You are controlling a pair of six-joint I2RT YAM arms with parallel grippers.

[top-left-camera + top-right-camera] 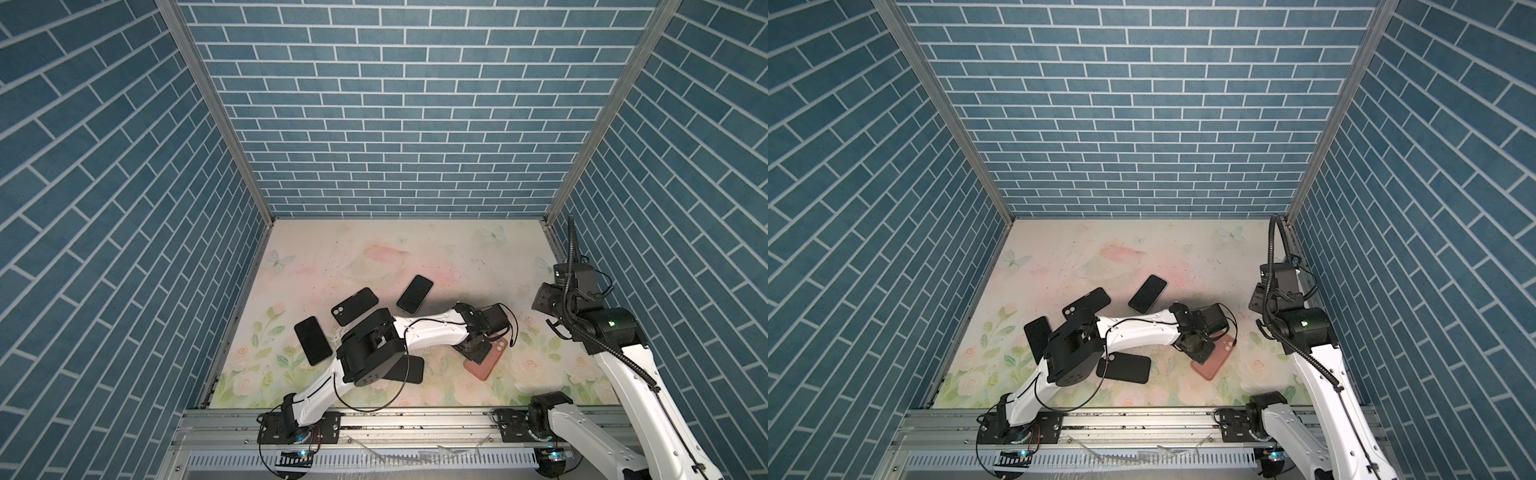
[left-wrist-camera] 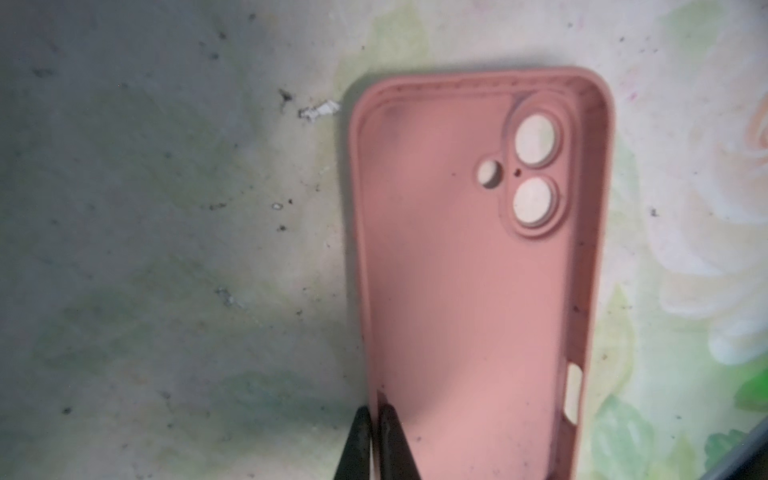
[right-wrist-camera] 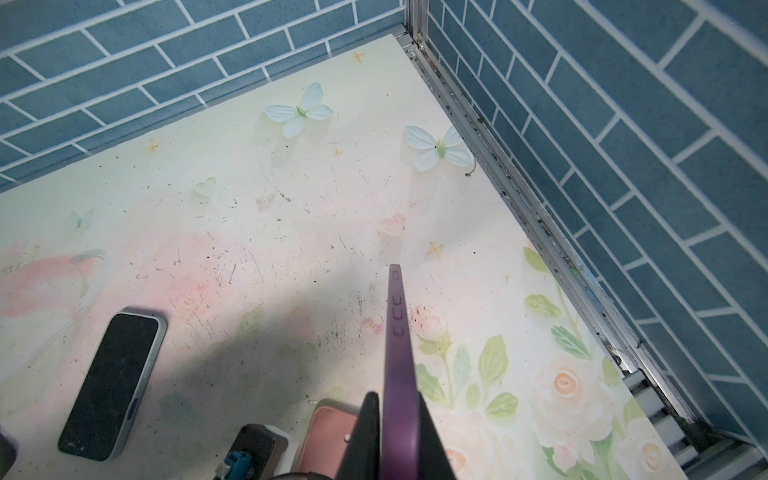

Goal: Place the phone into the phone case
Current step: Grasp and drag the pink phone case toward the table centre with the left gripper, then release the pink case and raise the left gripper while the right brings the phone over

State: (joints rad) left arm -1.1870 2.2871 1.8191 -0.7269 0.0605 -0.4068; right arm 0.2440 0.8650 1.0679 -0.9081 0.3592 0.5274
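Note:
A pink phone case (image 2: pixel 465 291) lies open side up on the flowered mat, its camera cutouts showing. My left gripper (image 2: pixel 376 411) is shut on the case's long side wall, with one finger inside and one outside. Both top views show this grip, left gripper (image 1: pixel 478 349) on the pink case (image 1: pixel 489 362) right of centre. Above the mat's right side, my right gripper (image 3: pixel 397 399) is shut on a purple phone (image 3: pixel 399 332), seen edge-on. In a top view that phone (image 1: pixel 541 300) shows as a dark slab at the right gripper (image 1: pixel 552 304).
A black phone (image 1: pixel 313 340), a black case (image 1: pixel 354 306) and a phone in a greenish case (image 1: pixel 414 294) lie left of centre. Another black case (image 1: pixel 409 370) sits partly under the left arm. Brick walls close in three sides of the mat (image 1: pixel 436 249).

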